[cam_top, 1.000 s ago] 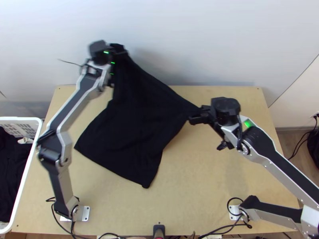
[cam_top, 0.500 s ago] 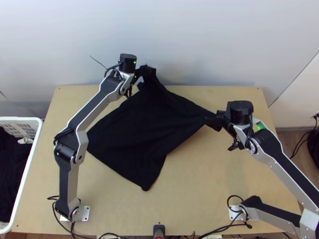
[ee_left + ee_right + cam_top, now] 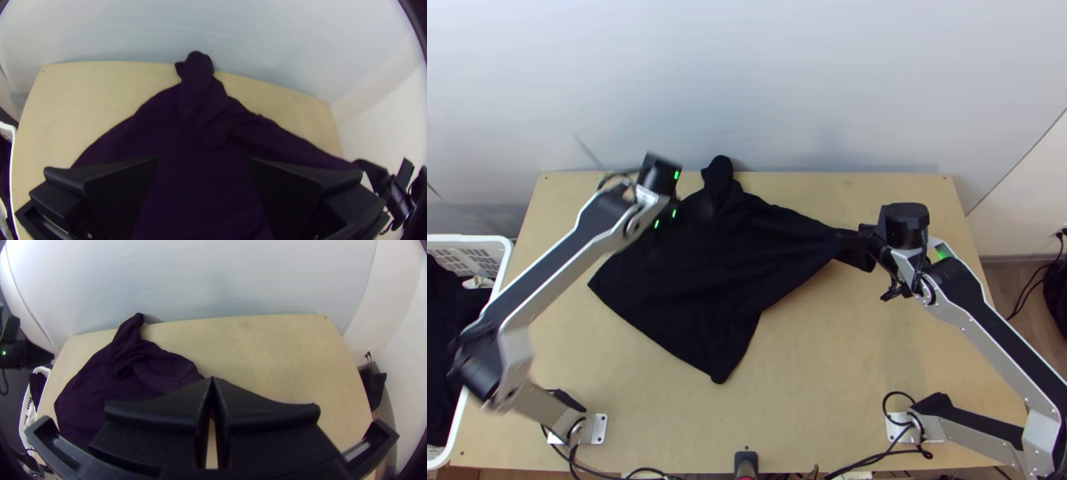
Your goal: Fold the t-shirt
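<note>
Drawn back from the far tip of a black t-shirt, the left gripper has swung toward the bench's near edge and let the raised cloth settle, while the right gripper has barely shifted. The left one is released, its fingers wide apart above the garment; the right is clenched on the narrow end stretched toward the bench's right side, a small flap showing beside it. Mostly spread, with creases gathered near the far end, the t-shirt covers the left and middle of the light wooden bench. Its longest reach runs crosswise, from a left corner to the gripped end; a broad, nearly straight edge slants along the near left, and another narrow end points to the wall at the bench's far edge. At left, a white slatted laundry basket holds dark clothing and a small white crumpled item.
</note>
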Action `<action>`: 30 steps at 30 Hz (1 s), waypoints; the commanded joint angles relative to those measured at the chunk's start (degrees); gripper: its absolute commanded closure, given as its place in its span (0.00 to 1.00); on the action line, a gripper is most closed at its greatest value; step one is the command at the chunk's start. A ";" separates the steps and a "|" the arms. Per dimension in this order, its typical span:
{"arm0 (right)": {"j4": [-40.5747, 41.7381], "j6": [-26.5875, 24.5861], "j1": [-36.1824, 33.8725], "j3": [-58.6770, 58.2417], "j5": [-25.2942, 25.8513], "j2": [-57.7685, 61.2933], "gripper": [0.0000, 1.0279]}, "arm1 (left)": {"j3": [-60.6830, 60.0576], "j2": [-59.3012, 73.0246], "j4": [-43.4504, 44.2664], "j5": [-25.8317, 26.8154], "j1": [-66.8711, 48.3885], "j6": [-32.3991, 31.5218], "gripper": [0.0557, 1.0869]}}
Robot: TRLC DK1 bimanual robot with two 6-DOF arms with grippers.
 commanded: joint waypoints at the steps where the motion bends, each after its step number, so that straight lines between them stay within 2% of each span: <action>1: 1.06 0.43 -0.76 -2.35 -0.53 -0.83 0.97 | -20.06 -16.40 -0.15 4.60 -7.86 0.81 0.05; 9: 2.29 1.48 -0.58 -5.78 -0.62 -2.32 0.97 | -27.10 -19.83 -5.69 5.74 -17.26 2.30 0.05; 18: 2.29 2.01 -0.32 -5.16 -0.62 -2.67 0.97 | -33.60 -17.63 -0.07 3.28 -28.51 4.41 0.05; 30: 1.68 2.80 -1.02 -4.46 -0.27 -2.06 0.97 | -36.94 -14.73 0.90 3.37 -36.25 6.61 0.05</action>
